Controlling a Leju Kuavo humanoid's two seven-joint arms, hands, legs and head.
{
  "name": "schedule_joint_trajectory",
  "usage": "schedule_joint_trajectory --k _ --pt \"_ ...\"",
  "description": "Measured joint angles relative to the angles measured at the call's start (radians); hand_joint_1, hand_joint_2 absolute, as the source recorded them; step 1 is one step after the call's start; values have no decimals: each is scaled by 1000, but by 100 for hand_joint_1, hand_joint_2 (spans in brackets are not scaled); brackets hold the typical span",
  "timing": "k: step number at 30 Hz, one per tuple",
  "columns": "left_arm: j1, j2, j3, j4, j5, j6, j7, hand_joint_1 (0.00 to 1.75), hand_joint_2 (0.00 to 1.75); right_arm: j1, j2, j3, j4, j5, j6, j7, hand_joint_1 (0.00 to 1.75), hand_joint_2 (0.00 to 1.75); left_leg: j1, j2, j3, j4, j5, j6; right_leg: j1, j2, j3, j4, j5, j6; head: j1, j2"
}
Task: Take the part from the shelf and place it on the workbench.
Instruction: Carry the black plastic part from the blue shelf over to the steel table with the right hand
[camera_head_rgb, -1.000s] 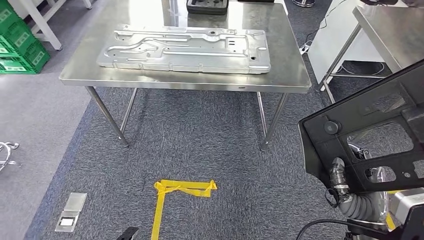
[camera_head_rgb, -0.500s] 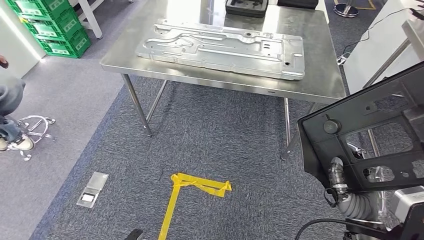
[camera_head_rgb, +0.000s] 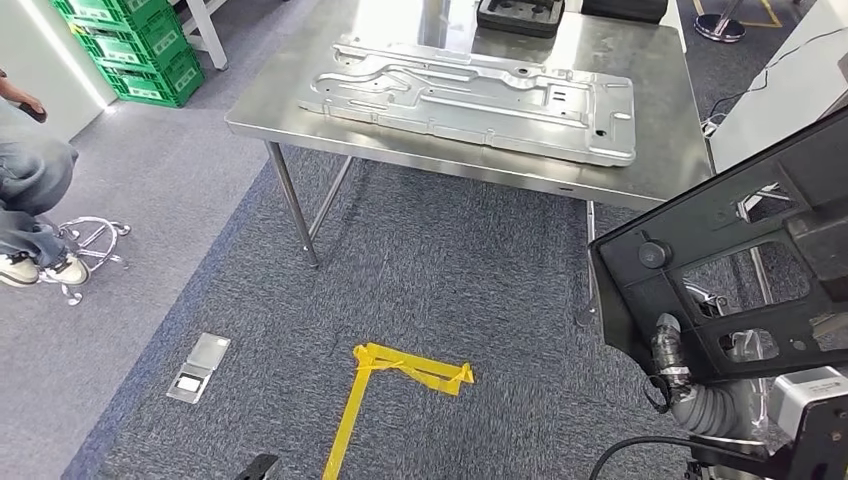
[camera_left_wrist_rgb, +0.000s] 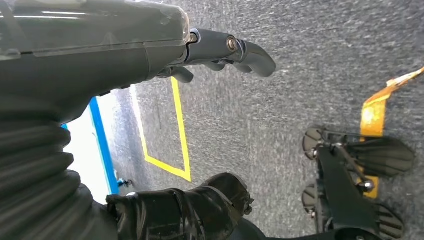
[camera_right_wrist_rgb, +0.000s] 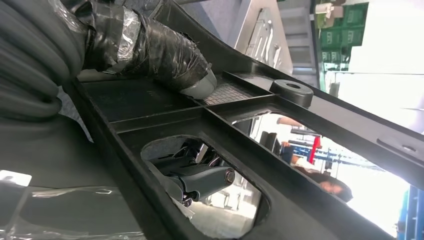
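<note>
Right hand (camera_right_wrist_rgb: 150, 50) gripping black part (camera_head_rgb: 730, 270)

Matt black plastic part (camera_head_rgb: 730, 265), shiny brushed steel workbench (camera_head_rgb: 660, 150) with dull stamped metal panel (camera_head_rgb: 480, 100), rough grey carpet (camera_head_rgb: 450, 280), glossy yellow tape (camera_head_rgb: 400, 375), green plastic crates (camera_head_rgb: 130, 50).

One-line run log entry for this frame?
phase: carrying | right robot hand: grips black part | left robot hand: empty, hanging over carpet | workbench: ahead, holds metal panel | part not yet placed
</note>
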Motion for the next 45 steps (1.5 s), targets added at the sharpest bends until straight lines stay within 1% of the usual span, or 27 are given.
schedule_joint_trajectory --k 2,4,7,8,9,10,12,13,15,18,20,22,23,24,25,27,28,30,31,34,35,38,39,40,42,43,45 --pt "1 0 0 0 -2 1 0 0 175 1 -2 1 0 6 0 2 175 175 3 2 3 -2 -2 -13 -1 -2 6 -13 4 -6 -1 0" --pt "0 2 0 0 -3 1 1 0 175 8 0 2 -2 19 -6 4 175 175 2 10 -15 44 -32 -21 -5 -6 20 -29 9 -14 -3 0" --pt "3 13 -2 0 -6 1 1 0 175 26 5 8 -3 33 -16 4 175 175 2 18 -115 238 -113 -25 -3 -11 29 -33 5 -23 -4 0" --pt "5 16 -3 0 -7 1 1 0 175 30 7 11 -3 35 -17 4 175 175 2 18 -139 278 -119 -27 -3 -11 31 -32 2 -24 -4 0" --pt "6 19 -4 0 -7 1 1 0 175 33 8 14 -3 35 -17 4 175 175 2 19 -146 281 -104 -28 -3 -11 35 -31 -2 -24 -4 0" --pt "7 20 -5 0 -7 0 1 0 175 35 8 16 -3 36 -17 4 175 175 2 19 -132 245 -73 -27 -3 -11 40 -30 -7 -23 -5 0" --pt "6 21 -6 0 -8 0 1 0 175 35 8 19 -3 36 -17 4 175 175 1 24 -68 111 -3 -21 -1 -10 52 -27 -20 -15 -4 0" --pt "4 21 -7 0 -8 0 1 0 175 34 8 19 -3 36 -17 5 175 175 -1 26 -41 55 13 -15 1 -10 57 -25 -27 -10 -4 0" --pt "3 22 -8 0 -8 0 0 0 175 31 8 21 -3 36 -17 7 175 175 -5 29 -17 6 13 -2 4 -10 59 -20 -34 3 -3 0" --pt "3 21 -13 0 -9 -1 -1 0 175 29 8 23 -5 39 -17 10 175 175 -1 25 -10 1 6 15 2 -9 52 7 -45 19 -2 0" --pt "2 16 -16 0 -10 -1 -1 0 175 28 7 23 -7 40 -17 11 175 175 2 22 -2 -1 2 23 0 -7 2 99 -85 29 0 0" --pt "1 7 -17 0 -10 0 -1 0 175 29 7 23 -8 41 -17 11 175 175 2 19 3 -1 -5 28 -3 -7 -84 240 -131 36 2 0" --pt "2 4 -17 0 -10 0 -1 0 175 30 7 23 -8 41 -17 11 175 175 1 18 7 -1 -9 29 -4 -7 -121 287 -139 37 1 0" --pt "3 2 -17 0 -10 0 -1 0 175 31 7 23 -8 42 -17 12 175 175 1 17 14 -1 -14 28 -4 -7 -141 298 -127 36 1 0" --pt "4 0 -18 0 -10 1 -1 0 175 31 7 24 -8 42 -17 13 175 175 0 15 22 -1 -20 27 -4 -6 -142 271 -97 32 1 0" --pt "4 0 -19 0 -10 1 -1 0 175 31 7 24 -8 42 -17 14 175 175 -1 11 40 -1 -32 24 -1 -6 -100 139 -6 18 2 0" --pt "3 0 -20 0 -10 1 0 0 175 30 7 24 -8 43 -17 14 175 175 -2 9 47 -2 -37 20 3 -6 -78 78 14 10 2 0" --pt "3 0 -22 0 -10 1 -1 0 175 30 7 23 -10 43 -17 14 175 175 -3 8 52 -2 -43 9 9 -3 -51 13 19 -5 3 0" --pt "3 0 -23 0 -10 1 -1 0 175 30 6 24 -11 44 -17 14 175 175 -4 8 56 -2 -43 2 11 -1 -44 4 11 -11 4 0" --pt "3 0 -24 0 -10 0 -1 0 175 29 7 24 -13 47 -17 17 175 175 -4 13 53 33 -64 -14 5 0 -11 -18 25 -24 4 0" --pt "1 2 -25 0 -11 0 -1 0 175 28 7 25 -14 51 -17 20 175 175 -4 16 31 78 -87 -16 3 -1 -2 -22 25 -27 2 0" --pt "3 13 -26 0 -17 -2 1 0 175 24 7 27 -14 81 -16 38 175 175 -3 19 -83 258 -153 -24 4 -2 10 -23 14 -33 1 0" --pt "5 15 -27 1 -19 -2 1 0 175 23 7 30 -14 91 -15 45 175 175 -3 19 -107 279 -148 -25 5 -1 14 -22 8 -33 1 0" --pt "7 16 -28 1 -19 -2 1 0 175 22 8 34 -14 98 -15 49 175 175 -3 19 -114 262 -121 -25 5 0 21 -22 2 -33 1 0" --pt "8 17 -30 1 -20 -2 1 0 175 15 8 41 -14 107 -10 58 175 175 -3 20 -81 144 -26 -21 5 1 38 -22 -12 -28 1 0" --pt "7 17 -30 1 -23 -2 1 0 175 7 7 44 -13 116 -3 70 175 175 -5 21 -64 81 0 -17 5 2 46 -20 -19 -24 1 0" --pt "7 17 -32 1 -31 -3 2 0 175 -20 4 50 -9 151 20 111 175 175 -8 24 -49 17 15 -5 8 4 51 -14 -31 -12 2 0"
